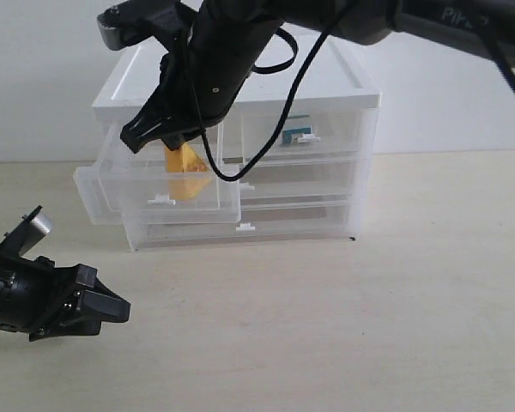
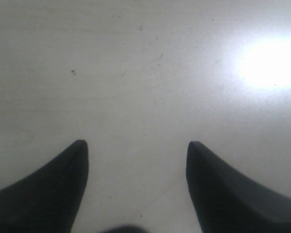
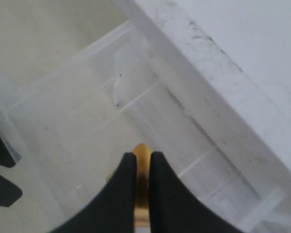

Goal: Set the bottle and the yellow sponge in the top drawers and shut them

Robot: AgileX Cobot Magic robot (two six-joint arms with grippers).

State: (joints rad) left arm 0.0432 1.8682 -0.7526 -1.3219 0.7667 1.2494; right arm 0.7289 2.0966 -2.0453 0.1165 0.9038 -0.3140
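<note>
While the right pincer (image 1: 173, 137) hangs clamped nearly shut on the sponge (image 1: 187, 167), the left drawer (image 1: 99, 193) gapes just below its tips, so I'd say dropping and shutting are left. Beside it the bottle (image 1: 297, 131) lies in the right drawer (image 1: 348, 129), seemingly shut. The left pincer (image 1: 112, 307) sits well apart, wide open, empty.

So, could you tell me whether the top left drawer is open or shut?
Open: the top left drawer juts forward of the cabinet front, and the right gripper holds the yellow sponge inside it.
</note>
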